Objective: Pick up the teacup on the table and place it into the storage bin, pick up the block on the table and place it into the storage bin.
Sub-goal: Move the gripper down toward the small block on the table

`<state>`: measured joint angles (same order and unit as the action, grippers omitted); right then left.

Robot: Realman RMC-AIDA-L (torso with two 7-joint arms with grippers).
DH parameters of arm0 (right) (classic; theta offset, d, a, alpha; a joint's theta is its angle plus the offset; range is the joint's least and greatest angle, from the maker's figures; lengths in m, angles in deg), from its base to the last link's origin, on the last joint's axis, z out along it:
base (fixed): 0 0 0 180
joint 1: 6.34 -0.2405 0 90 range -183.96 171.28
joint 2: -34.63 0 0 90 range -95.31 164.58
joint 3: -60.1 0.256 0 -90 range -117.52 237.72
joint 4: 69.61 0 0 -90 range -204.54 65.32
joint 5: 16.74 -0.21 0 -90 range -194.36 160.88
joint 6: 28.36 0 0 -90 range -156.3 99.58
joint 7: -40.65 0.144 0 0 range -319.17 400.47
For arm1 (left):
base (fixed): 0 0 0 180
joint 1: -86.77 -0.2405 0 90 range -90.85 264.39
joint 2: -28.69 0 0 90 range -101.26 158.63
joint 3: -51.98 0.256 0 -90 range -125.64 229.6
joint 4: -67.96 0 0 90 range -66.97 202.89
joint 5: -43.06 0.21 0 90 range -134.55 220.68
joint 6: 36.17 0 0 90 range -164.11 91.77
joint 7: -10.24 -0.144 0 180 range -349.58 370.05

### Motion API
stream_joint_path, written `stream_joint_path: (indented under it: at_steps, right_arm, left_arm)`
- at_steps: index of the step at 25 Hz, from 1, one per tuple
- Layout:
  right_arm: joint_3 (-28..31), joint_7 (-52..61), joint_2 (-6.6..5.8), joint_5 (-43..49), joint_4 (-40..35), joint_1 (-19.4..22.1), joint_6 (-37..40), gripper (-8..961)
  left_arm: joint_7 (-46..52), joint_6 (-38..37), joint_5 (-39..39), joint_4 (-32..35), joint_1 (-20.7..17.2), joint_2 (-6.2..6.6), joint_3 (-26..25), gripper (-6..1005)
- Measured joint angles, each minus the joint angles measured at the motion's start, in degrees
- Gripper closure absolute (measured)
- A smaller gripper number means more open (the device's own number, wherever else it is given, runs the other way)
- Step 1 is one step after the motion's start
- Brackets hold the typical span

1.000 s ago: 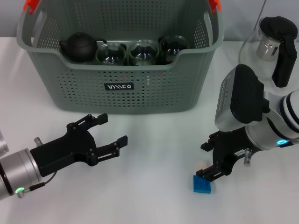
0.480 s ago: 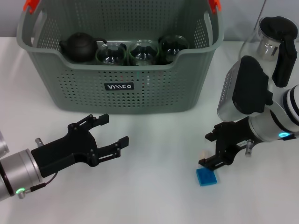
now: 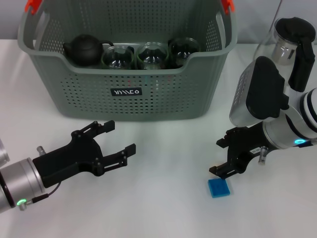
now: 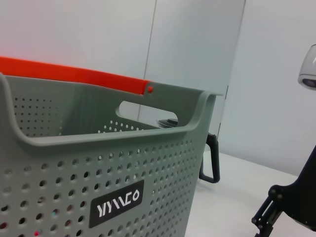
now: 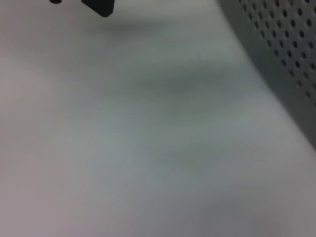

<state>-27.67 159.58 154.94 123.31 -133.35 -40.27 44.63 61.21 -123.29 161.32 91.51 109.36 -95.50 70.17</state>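
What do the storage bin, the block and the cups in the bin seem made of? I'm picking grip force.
The storage bin looks like matte grey-green moulded plastic: evenly punched holes, rounded rim. The block looks like smooth blue plastic, though painted wood is possible. The cups look like clear glass: see-through with bright glints. The right gripper hangs beside the block.

L hand (image 3: pixel 118 142) low at front-left, fingers spread; R hand (image 3: pixel 224 159) angled down at right, fingers apart, empty
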Motion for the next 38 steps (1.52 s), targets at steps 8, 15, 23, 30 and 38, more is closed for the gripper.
stream_joint_path:
  at_steps: [8,15,23,30,38]
  right_arm:
    - [-0.8,-0.5,0.01,-0.3,0.2,0.0,0.1,168]
    - [-1.0,-0.2,-0.06,0.3,0.4,0.0,-0.1,187]
    - [-0.7,0.1,0.02,0.5,-0.1,0.0,-2.2,213]
    - [-1.2,1.2,0.17,0.4,1.4,-0.7,-6.0,236]
    - [-0.9,4.0,0.17,0.0,6.9,-3.7,-8.6,262]
  left_arm:
    - [0.0,0.6,-0.1,0.0,0.1,0.00,0.0,125]
    - [0.0,0.6,-0.1,0.0,0.2,0.00,0.0,125]
    - [0.0,0.6,-0.1,0.0,0.3,0.00,0.0,125]
    - [0.0,1.3,-0.1,0.0,0.3,0.00,0.0,125]
    - [0.0,1.3,-0.1,0.0,0.6,0.09,0.0,125]
